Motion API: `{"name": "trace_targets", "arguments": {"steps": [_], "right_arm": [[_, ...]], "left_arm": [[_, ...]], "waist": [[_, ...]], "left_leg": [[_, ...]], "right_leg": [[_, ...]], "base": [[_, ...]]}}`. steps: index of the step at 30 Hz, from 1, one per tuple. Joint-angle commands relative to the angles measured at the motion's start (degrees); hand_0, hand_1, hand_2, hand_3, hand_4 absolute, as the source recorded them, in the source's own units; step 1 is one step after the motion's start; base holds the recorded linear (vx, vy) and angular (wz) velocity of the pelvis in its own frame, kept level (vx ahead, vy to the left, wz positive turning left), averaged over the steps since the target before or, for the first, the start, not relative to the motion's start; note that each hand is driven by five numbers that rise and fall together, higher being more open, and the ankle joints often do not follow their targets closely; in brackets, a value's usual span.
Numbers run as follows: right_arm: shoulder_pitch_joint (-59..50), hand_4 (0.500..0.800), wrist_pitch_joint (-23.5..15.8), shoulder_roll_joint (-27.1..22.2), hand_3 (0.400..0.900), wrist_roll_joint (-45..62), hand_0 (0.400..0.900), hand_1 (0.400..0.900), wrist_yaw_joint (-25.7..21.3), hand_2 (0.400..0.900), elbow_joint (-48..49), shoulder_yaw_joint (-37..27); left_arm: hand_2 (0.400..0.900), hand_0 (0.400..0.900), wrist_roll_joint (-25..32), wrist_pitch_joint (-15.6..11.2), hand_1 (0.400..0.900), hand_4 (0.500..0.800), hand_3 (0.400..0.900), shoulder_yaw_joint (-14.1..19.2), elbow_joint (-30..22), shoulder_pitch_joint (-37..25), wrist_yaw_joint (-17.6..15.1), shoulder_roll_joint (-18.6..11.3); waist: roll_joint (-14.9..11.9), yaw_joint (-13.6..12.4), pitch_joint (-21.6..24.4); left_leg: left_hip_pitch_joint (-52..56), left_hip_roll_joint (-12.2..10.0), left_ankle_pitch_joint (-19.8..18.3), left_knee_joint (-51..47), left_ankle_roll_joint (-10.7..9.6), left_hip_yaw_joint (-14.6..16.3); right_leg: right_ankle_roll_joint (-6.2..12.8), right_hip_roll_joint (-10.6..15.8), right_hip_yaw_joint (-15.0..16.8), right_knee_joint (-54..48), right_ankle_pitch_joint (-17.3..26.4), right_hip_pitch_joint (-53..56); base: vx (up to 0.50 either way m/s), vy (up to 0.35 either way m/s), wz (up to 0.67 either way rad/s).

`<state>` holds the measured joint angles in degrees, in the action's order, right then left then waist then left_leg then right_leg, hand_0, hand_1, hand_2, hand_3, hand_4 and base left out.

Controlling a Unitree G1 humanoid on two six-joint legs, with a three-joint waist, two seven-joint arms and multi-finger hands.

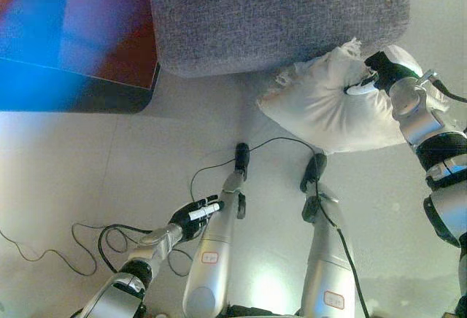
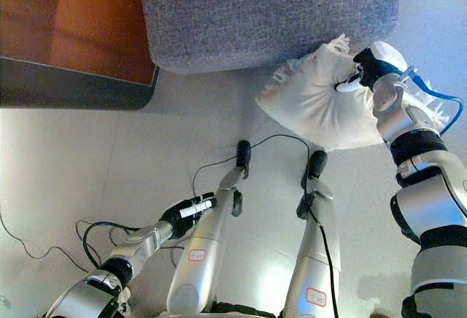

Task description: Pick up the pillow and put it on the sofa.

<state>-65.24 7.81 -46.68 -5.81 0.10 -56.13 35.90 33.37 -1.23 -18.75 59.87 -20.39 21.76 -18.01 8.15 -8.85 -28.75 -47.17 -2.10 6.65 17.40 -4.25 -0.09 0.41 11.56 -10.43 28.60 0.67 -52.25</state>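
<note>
Against the front edge of the grey sofa (image 1: 281,15), on the right, sits the pillow (image 1: 321,106): white, plump, creased, with a frayed or tasselled fringe along its upper and left edges. It rests on the pale floor (image 1: 87,172), its top corner touching the sofa's base. The right hand (image 1: 379,74) lies on the pillow's upper right part, dark fingers curled down into the cloth with a white tip showing, so it grips the fabric and dents it. The left hand (image 1: 195,217) hangs low at the left, well apart from the pillow, fingers spread open, holding nothing, a white-covered finger pointing right. At upper left a reddish-brown table (image 2: 80,33) with a dark edge stands beside the sofa.
</note>
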Motion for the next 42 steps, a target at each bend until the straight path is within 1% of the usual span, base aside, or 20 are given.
{"name": "trace_targets", "arguments": {"steps": [1, 3, 7, 10, 12, 13, 16, 18, 19, 21, 23, 25, 26, 28, 31, 35, 38, 40, 42], "right_arm": [[-2.76, 0.500, -5.16, -5.38, 0.400, 2.06, 0.400, 0.400, -0.35, 0.400, 4.07, -0.44], [-1.38, 0.500, -5.66, -5.32, 0.400, 1.85, 0.400, 0.400, 0.67, 0.400, 4.40, -0.89], [0.68, 0.500, -7.86, -5.55, 0.400, 1.40, 0.400, 0.400, 3.46, 0.400, 4.72, -1.15], [2.20, 0.500, -9.64, -6.42, 0.400, 1.23, 0.400, 0.400, 6.40, 0.400, 5.71, -1.81], [3.64, 0.500, -10.83, -6.93, 0.400, 1.67, 0.400, 0.400, 8.78, 0.400, 6.51, -2.20], [4.45, 0.500, -11.35, -7.27, 0.400, 1.56, 0.400, 0.400, 10.06, 0.400, 7.25, -2.42], [6.63, 0.500, -12.97, -7.96, 0.400, 1.68, 0.400, 0.400, 13.35, 0.400, 9.83, -2.59], [8.34, 0.500, -13.65, -8.33, 0.400, 3.00, 0.400, 0.400, 16.69, 0.400, 12.03, -3.30], [8.56, 0.500, -13.81, -8.35, 0.400, 3.16, 0.400, 0.400, 17.05, 0.400, 12.32, -3.44], [10.03, 0.500, -14.34, -8.73, 0.400, 4.33, 0.400, 0.400, 19.88, 0.400, 14.37, -4.30], [11.32, 0.500, -15.00, -8.91, 0.400, 5.93, 0.400, 0.400, 23.17, 0.400, 15.83, -5.13], [12.09, 0.500, -16.00, -9.06, 0.400, 8.18, 0.400, 0.400, 27.71, 0.400, 17.02, -5.97], [12.40, 0.500, -15.58, -9.09, 0.400, 8.92, 0.400, 0.400, 29.80, 0.400, 18.08, -6.33], [12.63, 0.500, -15.99, -9.24, 0.400, 10.49, 0.400, 0.400, 33.57, 0.400, 19.26, -6.73], [10.25, 0.500, -16.04, -9.41, 0.400, 13.28, 0.400, 0.400, 37.74, 0.400, 19.83, -5.92], [5.10, 0.500, -13.97, -8.42, 0.400, 17.40, 0.400, 0.400, 42.48, 0.400, 19.47, -4.49], [1.98, 0.500, -12.28, -7.45, 0.400, 20.26, 0.400, 0.400, 44.74, 0.400, 19.00, -3.48], [-1.06, 0.500, -10.58, -5.61, 0.400, 21.94, 0.400, 0.400, 46.27, 0.400, 17.52, -2.31], [-3.36, 0.500, -8.98, -3.84, 0.400, 24.11, 0.400, 0.400, 45.93, 0.400, 16.48, -1.78]], "left_arm": [[0.900, 0.900, -4.96, 2.77, 0.900, 0.800, 0.900, -1.39, 4.33, 10.21, 0.94, -2.49], [0.900, 0.900, -5.66, 2.88, 0.900, 0.800, 0.900, -1.01, 4.23, 10.63, 1.08, -2.76], [0.900, 0.900, -6.80, 3.07, 0.900, 0.800, 0.900, -0.56, 4.34, 10.96, 1.54, -3.28], [0.900, 0.900, -7.55, 4.24, 0.900, 0.800, 0.900, -0.14, 4.20, 11.17, 2.35, -3.80], [0.900, 0.900, -8.29, 4.88, 0.900, 0.800, 0.900, -0.01, 4.47, 11.71, 2.98, -4.05], [0.900, 0.900, -8.87, 5.16, 0.900, 0.800, 0.900, 0.10, 4.63, 11.84, 3.21, -4.23], [0.900, 0.900, -9.84, 6.60, 0.900, 0.800, 0.900, 0.49, 5.10, 12.50, 3.66, -4.55], [0.900, 0.900, -10.61, 7.92, 0.900, 0.800, 0.900, 1.04, 5.69, 13.23, 4.10, -4.79], [0.900, 0.900, -10.66, 7.97, 0.900, 0.800, 0.900, 1.10, 5.72, 13.33, 4.19, -4.86], [0.900, 0.900, -11.09, 8.87, 0.900, 0.800, 0.900, 1.74, 6.08, 13.91, 4.63, -5.16], [0.900, 0.900, -11.81, 10.04, 0.900, 0.800, 0.900, 2.46, 6.64, 14.53, 5.08, -5.08], [0.900, 0.900, -12.38, 11.15, 0.900, 0.800, 0.900, 3.15, 7.31, 15.27, 5.40, -5.00], [0.900, 0.900, -12.83, 11.78, 0.900, 0.800, 0.900, 3.54, 7.61, 15.55, 5.55, -4.94], [0.900, 0.900, -13.95, 12.90, 0.900, 0.800, 0.900, 4.19, 8.08, 16.13, 6.26, -4.82], [0.900, 0.900, -14.66, 14.67, 0.900, 0.800, 0.900, 4.58, 8.93, 16.62, 6.71, -4.60], [0.900, 0.900, -15.42, 16.39, 0.900, 0.800, 0.900, 5.38, 10.54, 17.43, 6.86, -3.96], [0.900, 0.900, -16.06, 17.53, 0.900, 0.800, 0.900, 5.74, 11.58, 17.88, 6.61, -3.58], [0.900, 0.900, -17.00, 18.48, 0.900, 0.800, 0.900, 6.15, 12.58, 18.31, 6.59, -3.07], [0.900, 0.900, -17.57, 19.07, 0.900, 0.800, 0.900, 6.24, 13.30, 18.35, 6.72, -2.92]], "waist": [[-0.81, -0.77, -1.04], [-1.75, -0.78, -1.04], [-3.44, -0.86, -1.04], [-4.79, -0.79, -0.99], [-5.63, -0.76, 0.35], [-5.95, -0.65, 1.12], [-7.23, -0.28, 3.39], [-8.15, -0.04, 5.36], [-8.24, -0.02, 5.50], [-8.91, 0.20, 7.06], [-9.51, 0.37, 8.95], [-10.17, 0.54, 11.05], [-10.43, 0.60, 11.99], [-10.83, 0.52, 13.76], [-11.56, 0.35, 16.30], [-12.49, -0.09, 19.32], [-13.14, -0.45, 20.93], [-13.52, -0.87, 22.05], [-13.79, -1.31, 22.59]], "left_leg": [[4.98, 1.89, -2.61, -3.51, 1.29, 1.19], [7.67, 2.05, -2.89, -4.60, 1.13, 1.32], [13.21, 2.19, -3.50, -6.23, 1.04, 1.63], [18.91, 2.15, -3.88, -7.72, 0.87, 2.06], [22.28, 1.96, -4.04, -9.26, 0.75, 2.35], [23.00, 1.87, -2.87, -9.93, 1.06, 2.53], [27.46, 1.45, -3.43, -11.52, 0.95, 2.72], [31.12, 1.04, -3.90, -13.08, 0.77, 3.16], [31.53, 1.00, -3.94, -13.27, 0.75, 3.22], [34.41, 0.92, -4.12, -14.88, 0.60, 3.28], [37.62, 0.89, -4.19, -16.77, 0.44, 3.30], [40.09, 0.82, -4.09, -18.36, 0.38, 3.40], [41.25, 0.76, -4.05, -19.09, 0.37, 3.58], [43.36, 0.87, -3.82, -20.85, 0.37, 3.43], [45.61, 0.95, -4.03, -22.03, 0.29, 3.28], [47.93, 0.87, -4.66, -22.40, 0.24, 3.36], [49.00, 0.85, -4.99, -22.40, 0.21, 3.30], [50.09, 0.85, -5.34, -22.40, 0.09, 3.27], [50.68, 0.88, -5.57, -22.40, -0.01, 3.20]], "right_leg": [[2.96, -2.44, -3.80, -1.27, -6.76, 8.11], [3.11, -2.65, -4.51, -3.55, -6.21, 11.25], [3.46, -2.65, -5.60, -7.24, -5.16, 17.23], [3.97, -2.65, -6.19, -10.22, -4.27, 23.02], [4.39, -2.64, -6.71, -12.68, -3.56, 26.56], [4.02, -2.65, -7.39, -14.42, -1.79, 27.81], [4.42, -2.74, -7.56, -17.42, -0.91, 32.77], [4.92, -2.71, -7.66, -19.60, -0.39, 36.76], [4.97, -2.71, -7.67, -19.85, -0.33, 37.21], [5.15, -2.88, -7.66, -21.84, 0.08, 40.33], [5.44, -3.14, -7.71, -24.02, 0.55, 43.76], [5.78, -3.11, -8.09, -25.76, 1.17, 46.39], [5.87, -3.19, -8.14, -26.36, 1.36, 47.42], [6.14, -3.47, -8.31, -27.67, 1.83, 49.30], [6.44, -3.62, -8.77, -29.96, 2.60, 51.93], [6.48, -3.77, -9.10, -31.36, 2.84, 54.58], [6.41, -3.93, -9.23, -31.77, 2.72, 56.02], [6.39, -4.05, -9.43, -32.62, 2.87, 57.64], [6.47, -4.10, -9.53, -33.28, 2.99, 58.68]], "base": [[0.00, -0.021, -0.06], [0.00, -0.029, -0.06], [0.01, -0.025, -0.05], [0.06, -0.013, -0.03], [0.04, -0.001, -0.01], [0.04, 0.021, 0.03], [0.12, 0.007, 0.01], [0.19, 0.004, 0.00], [0.14, 0.008, 0.00], [0.15, 0.013, 0.00], [0.21, 0.022, 0.01], [0.23, 0.024, 0.03], [0.20, 0.022, 0.05], [0.18, 0.022, 0.06], [0.15, 0.038, 0.06], [0.14, 0.056, 0.04], [0.14, 0.053, 0.07], [0.14, 0.065, 0.05], [0.09, 0.060, 0.03]]}}
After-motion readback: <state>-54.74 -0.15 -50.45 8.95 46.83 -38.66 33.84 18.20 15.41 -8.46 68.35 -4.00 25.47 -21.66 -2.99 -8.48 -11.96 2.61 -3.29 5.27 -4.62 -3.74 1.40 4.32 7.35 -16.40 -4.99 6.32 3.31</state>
